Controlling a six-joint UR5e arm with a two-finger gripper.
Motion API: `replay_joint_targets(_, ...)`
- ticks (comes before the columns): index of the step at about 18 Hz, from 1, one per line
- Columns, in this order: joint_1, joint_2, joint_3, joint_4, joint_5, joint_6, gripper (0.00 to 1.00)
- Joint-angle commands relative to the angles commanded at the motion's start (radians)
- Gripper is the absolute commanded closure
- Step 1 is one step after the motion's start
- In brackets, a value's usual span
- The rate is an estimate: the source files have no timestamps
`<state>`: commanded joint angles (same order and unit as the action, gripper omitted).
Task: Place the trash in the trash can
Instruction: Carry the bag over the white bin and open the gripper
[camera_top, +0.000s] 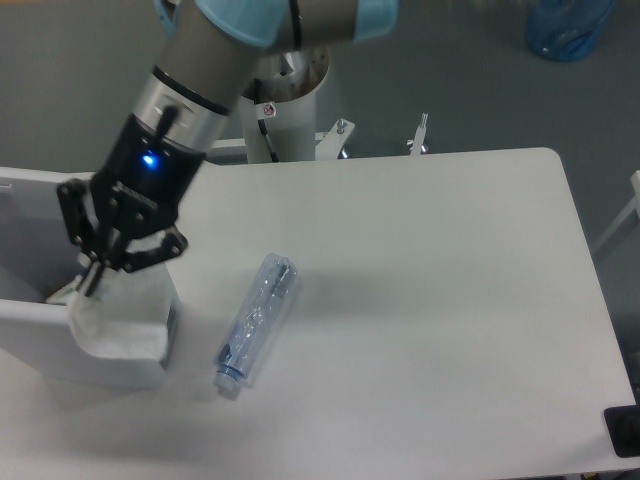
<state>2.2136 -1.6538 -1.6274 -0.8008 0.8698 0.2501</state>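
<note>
— Hand (92, 278) state? 
— Clamped on the whitish pouch (122, 318), hanging it over the near right corner of the white bin (20, 312) at far left. 
— And the bottle (258, 320)? 
— Lying on the white surface (440, 300) just right of the bin, cap toward the camera.

Arm (195, 75): grey metal tube links, light-blue joint caps; black wrist section with lit blue LED; black two-finger gripper (93, 280); white pedestal base (285, 110)

Even, soft overhead light; faint shadows, slightly soft focus.
</note>
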Motion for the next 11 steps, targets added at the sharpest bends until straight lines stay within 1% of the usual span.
replay_joint_targets(1,-0.012,0.017,-0.018,0.002,0.0,-0.003,0.81)
replay_joint_targets(2,-0.023,0.025,-0.034,0.008,0.0,-0.002,0.78)
replay_joint_targets(3,-0.031,0.028,-0.04,0.008,0.0,0.003,0.58)
replay_joint_targets(4,-0.035,0.029,-0.043,0.009,0.002,0.005,0.31)
replay_joint_targets(5,-0.037,0.029,-0.04,0.009,0.002,0.008,0.09)
replay_joint_targets(7,-0.037,0.029,-0.04,0.012,0.003,0.008,0.01)
replay_joint_targets(11,-0.037,0.028,-0.032,0.011,0.006,0.008,0.0)
